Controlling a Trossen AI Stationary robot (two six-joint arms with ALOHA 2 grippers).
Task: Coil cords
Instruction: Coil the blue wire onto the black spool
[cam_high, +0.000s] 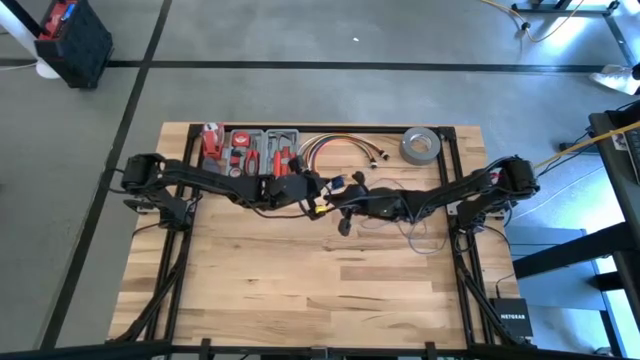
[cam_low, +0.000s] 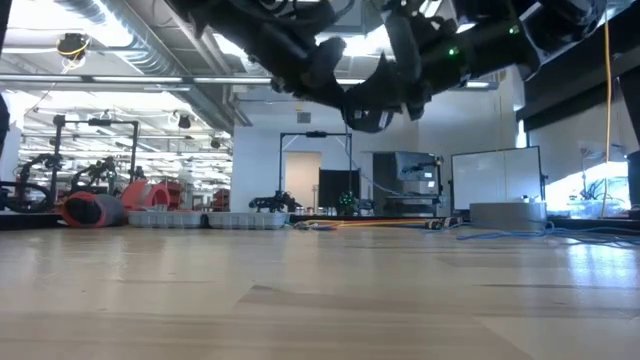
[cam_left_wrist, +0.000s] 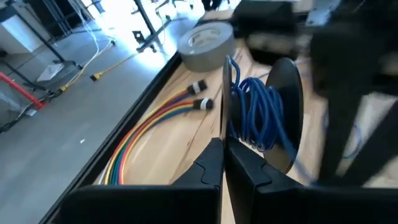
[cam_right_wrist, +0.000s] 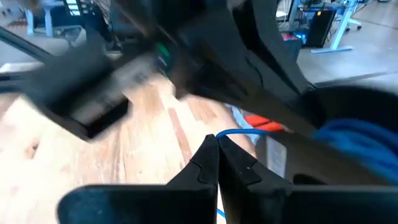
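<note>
The blue wire (cam_left_wrist: 258, 112) is bunched in loops against a round black disc (cam_left_wrist: 287, 106), held up above the middle of the table (cam_high: 300, 290). The left gripper (cam_left_wrist: 222, 149) is closed on the disc's thin edge, and the right gripper (cam_right_wrist: 216, 142) is pinched shut on a free strand of wire. Coiling looks under way. Next, the right gripper should lay that strand around the bundle without slackening the loops.

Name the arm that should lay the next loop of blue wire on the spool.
Right, probably. Its tool pinches the blue wire, while the left tool is shut on the spool.
</note>
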